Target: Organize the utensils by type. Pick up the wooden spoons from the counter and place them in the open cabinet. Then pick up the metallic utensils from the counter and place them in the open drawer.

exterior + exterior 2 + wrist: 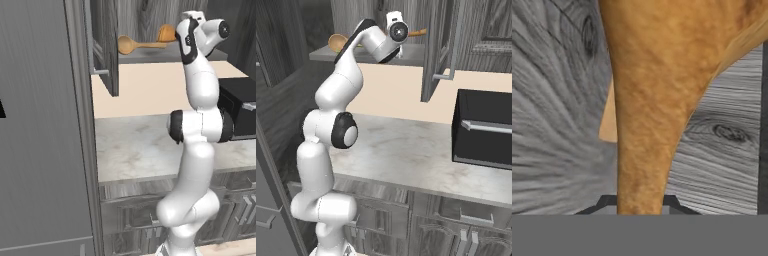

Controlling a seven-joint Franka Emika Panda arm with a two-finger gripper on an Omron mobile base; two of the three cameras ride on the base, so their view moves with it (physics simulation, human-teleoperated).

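My gripper (639,202) is raised into the open cabinet (150,56) and is shut on a wooden spoon (652,100), whose orange-brown wood widens away from the fingertips (604,201). That spoon's bowl (166,33) shows just left of the hand. A second wooden spoon (127,45) lies on the pale shelf, bowl to the left, handle pointing right. In the right base view an orange bowl (336,42) shows left of the arm and a handle end (417,33) right of the hand. The marbled counter (140,145) lies below. The metallic utensils are out of view.
A black box-shaped appliance (483,132) stands on the counter at the right. The open cabinet door (438,45) hangs right of the hand, another door (105,45) left of it. A tall grey panel (40,125) walls off the left. Low cupboards (421,220) run under the counter.
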